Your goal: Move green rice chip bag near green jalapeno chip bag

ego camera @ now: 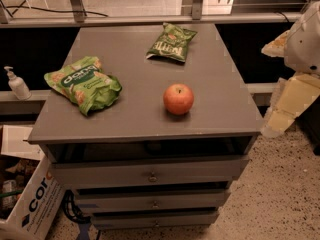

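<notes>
The green rice chip bag (83, 83), puffy and light green with a dark oval logo, lies on the left side of the grey cabinet top (135, 119). The green jalapeno chip bag (171, 43), smaller, flatter and darker, lies at the far middle-right of the top. The two bags are well apart. My gripper is in view and open. Its pale fingers and wrist show at the right edge, off to the side of the cabinet and clear of both bags.
A red apple (178, 98) stands on the top between the bags, toward the front right. A pump bottle (16, 83) stands on a ledge to the left. A cardboard box (30, 204) sits on the floor at the lower left. Drawers (150, 174) face the front.
</notes>
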{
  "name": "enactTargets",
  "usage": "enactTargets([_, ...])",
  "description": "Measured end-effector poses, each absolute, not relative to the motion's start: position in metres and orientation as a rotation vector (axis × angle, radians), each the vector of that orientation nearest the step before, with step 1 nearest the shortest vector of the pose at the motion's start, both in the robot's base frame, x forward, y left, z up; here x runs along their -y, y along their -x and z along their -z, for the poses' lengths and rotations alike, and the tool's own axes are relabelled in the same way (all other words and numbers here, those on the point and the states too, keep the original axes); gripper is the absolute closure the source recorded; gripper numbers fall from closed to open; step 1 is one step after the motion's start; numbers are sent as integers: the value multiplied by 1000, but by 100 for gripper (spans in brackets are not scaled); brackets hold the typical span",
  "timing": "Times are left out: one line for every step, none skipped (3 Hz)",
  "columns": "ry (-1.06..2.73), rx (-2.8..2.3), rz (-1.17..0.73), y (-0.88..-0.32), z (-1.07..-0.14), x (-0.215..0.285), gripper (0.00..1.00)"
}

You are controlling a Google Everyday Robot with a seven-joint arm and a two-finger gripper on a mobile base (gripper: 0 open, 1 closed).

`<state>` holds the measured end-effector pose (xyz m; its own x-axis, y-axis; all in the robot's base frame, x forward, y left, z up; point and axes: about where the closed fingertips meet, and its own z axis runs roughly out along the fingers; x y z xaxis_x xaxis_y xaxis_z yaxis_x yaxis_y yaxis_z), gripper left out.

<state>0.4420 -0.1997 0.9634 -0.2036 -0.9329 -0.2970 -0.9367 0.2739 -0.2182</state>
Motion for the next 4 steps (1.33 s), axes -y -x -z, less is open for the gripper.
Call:
enactTargets([1682,-2120,-159,-448,-944,165,0])
enactTargets([1689,-2032,-291,-457,-930,118,0])
enactTargets([1708,-1933,-404,-463,-919,63,0])
enactTargets([1751,-1808,-507,-461,-917,3,0])
